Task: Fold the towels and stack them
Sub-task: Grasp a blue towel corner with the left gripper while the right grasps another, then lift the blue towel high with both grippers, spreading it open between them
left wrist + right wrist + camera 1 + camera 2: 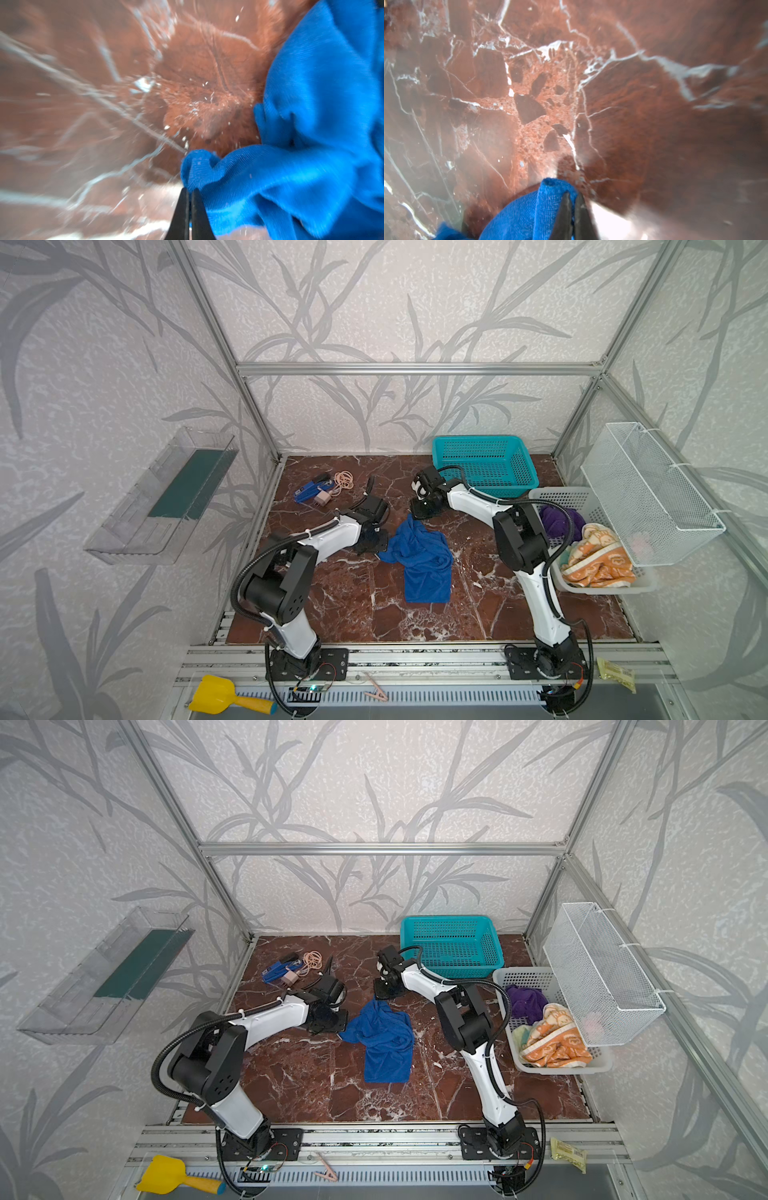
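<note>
A royal blue towel (424, 560) (384, 1040) lies crumpled in the middle of the red marble table, with both arms at its far end. My left gripper (380, 543) (189, 190) is shut on a corner of the blue towel (311, 104) at its left side. My right gripper (415, 514) (572, 194) is shut on another corner of the blue towel (519, 216) at its far edge. A purple towel (557, 522), an orange rabbit-print towel (598, 560) and a pale yellow one (519, 1033) sit bunched in a white basket (582, 493) on the right.
A teal basket (486, 464) stands at the back right, behind my right arm. A white wire basket (648, 493) hangs on the right wall and a clear shelf (166, 493) on the left wall. Small clutter with a pink charger and its coiled cable lies at the back left.
</note>
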`<move>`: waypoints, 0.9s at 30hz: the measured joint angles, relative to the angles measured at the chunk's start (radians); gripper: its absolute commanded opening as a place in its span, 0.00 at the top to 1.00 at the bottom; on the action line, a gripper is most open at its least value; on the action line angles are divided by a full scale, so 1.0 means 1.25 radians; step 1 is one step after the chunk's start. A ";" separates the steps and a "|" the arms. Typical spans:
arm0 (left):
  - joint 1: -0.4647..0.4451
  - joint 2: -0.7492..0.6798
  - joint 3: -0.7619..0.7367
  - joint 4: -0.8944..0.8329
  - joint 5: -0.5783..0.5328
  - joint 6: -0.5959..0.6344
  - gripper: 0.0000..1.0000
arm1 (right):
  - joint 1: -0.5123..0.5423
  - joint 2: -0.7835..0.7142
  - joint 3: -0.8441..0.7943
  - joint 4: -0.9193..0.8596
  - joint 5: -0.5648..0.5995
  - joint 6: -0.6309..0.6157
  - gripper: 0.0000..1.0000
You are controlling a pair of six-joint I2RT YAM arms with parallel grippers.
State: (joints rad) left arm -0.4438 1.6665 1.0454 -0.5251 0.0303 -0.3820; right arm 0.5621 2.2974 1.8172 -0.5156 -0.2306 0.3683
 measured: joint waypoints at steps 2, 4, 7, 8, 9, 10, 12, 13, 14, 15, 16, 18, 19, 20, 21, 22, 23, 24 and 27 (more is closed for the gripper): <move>0.002 -0.038 0.032 -0.031 -0.032 0.027 1.00 | -0.007 -0.049 -0.030 0.002 0.007 -0.011 1.00; 0.006 -0.083 0.080 -0.048 -0.074 0.056 1.00 | -0.013 -0.115 -0.057 0.002 0.016 -0.022 1.00; 0.010 -0.152 0.141 -0.052 -0.127 0.106 1.00 | -0.016 -0.246 -0.092 0.026 0.037 -0.044 1.00; 0.011 -0.181 0.158 -0.049 -0.142 0.123 1.00 | -0.016 -0.294 -0.103 0.036 0.041 -0.052 1.00; 0.013 -0.208 0.170 -0.045 -0.154 0.139 1.00 | -0.016 -0.349 -0.117 0.051 0.043 -0.063 1.00; 0.013 -0.233 0.178 -0.038 -0.161 0.153 1.00 | -0.016 -0.393 -0.125 0.062 0.045 -0.071 1.00; 0.012 -0.293 0.186 -0.018 -0.167 0.182 1.00 | -0.016 -0.495 -0.150 0.093 0.043 -0.093 1.00; 0.011 -0.318 0.186 -0.010 -0.167 0.192 1.00 | -0.016 -0.537 -0.161 0.104 0.040 -0.103 1.00; 0.009 -0.349 0.183 0.003 -0.164 0.205 1.00 | -0.016 -0.582 -0.177 0.122 0.036 -0.112 1.00; 0.006 -0.377 0.179 0.015 -0.159 0.216 1.00 | -0.016 -0.622 -0.197 0.140 0.030 -0.123 1.00; 0.003 -0.400 0.166 0.039 -0.152 0.223 1.00 | -0.016 -0.659 -0.224 0.159 0.022 -0.129 1.00; -0.010 -0.460 0.114 0.086 -0.136 0.232 1.00 | -0.016 -0.739 -0.307 0.194 0.002 -0.145 0.99; -0.019 -0.481 0.082 0.101 -0.128 0.234 1.00 | -0.014 -0.771 -0.354 0.211 -0.008 -0.148 0.96; -0.030 -0.497 0.042 0.118 -0.122 0.233 1.00 | -0.011 -0.803 -0.417 0.229 -0.018 -0.150 0.92; -0.043 -0.510 0.001 0.130 -0.115 0.227 1.00 | -0.009 -0.829 -0.483 0.248 -0.030 -0.149 0.87; -0.052 -0.513 -0.033 0.137 -0.110 0.219 1.00 | -0.008 -0.844 -0.543 0.259 -0.040 -0.145 0.77; -0.065 -0.512 -0.078 0.147 -0.107 0.206 1.00 | -0.006 -0.855 -0.617 0.275 -0.051 -0.137 0.67; -0.075 -0.503 -0.128 0.157 -0.102 0.191 1.00 | -0.004 -0.855 -0.688 0.284 -0.057 -0.128 0.61; -0.097 -0.462 -0.267 0.157 -0.085 0.139 1.00 | 0.002 -0.834 -0.863 0.276 -0.074 -0.088 0.51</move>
State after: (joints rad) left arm -0.5648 1.0889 0.7113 -0.3290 -0.0757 -0.2085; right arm 0.5640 1.2549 0.7387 -0.1703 -0.3237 0.2584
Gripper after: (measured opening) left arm 0.047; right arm 0.459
